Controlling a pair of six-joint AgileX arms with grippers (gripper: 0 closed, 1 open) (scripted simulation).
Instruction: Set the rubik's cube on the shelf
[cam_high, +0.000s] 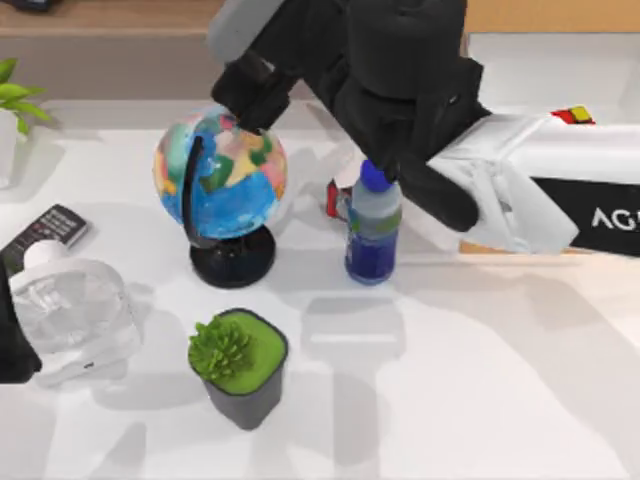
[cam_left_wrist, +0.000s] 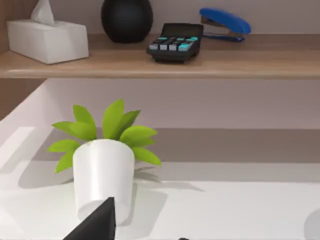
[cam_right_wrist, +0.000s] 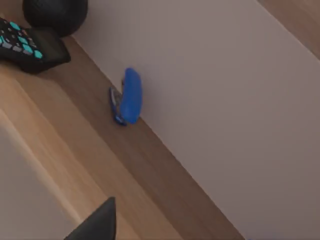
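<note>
my right arm reaches over the globe toward the shelf; jaws' state: cannot tell. rubik's cube sits at the tabletop's right, behind the arm (lettering reads "ag"). left arm parked left.

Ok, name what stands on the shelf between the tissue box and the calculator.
A round black vase, on the shelf, in the left wrist view.

On my right arm, at the right side of the table, I read white letters "AG" on a black panel, cut off by the top view's edge. The calculator keys are too small to read.
</note>
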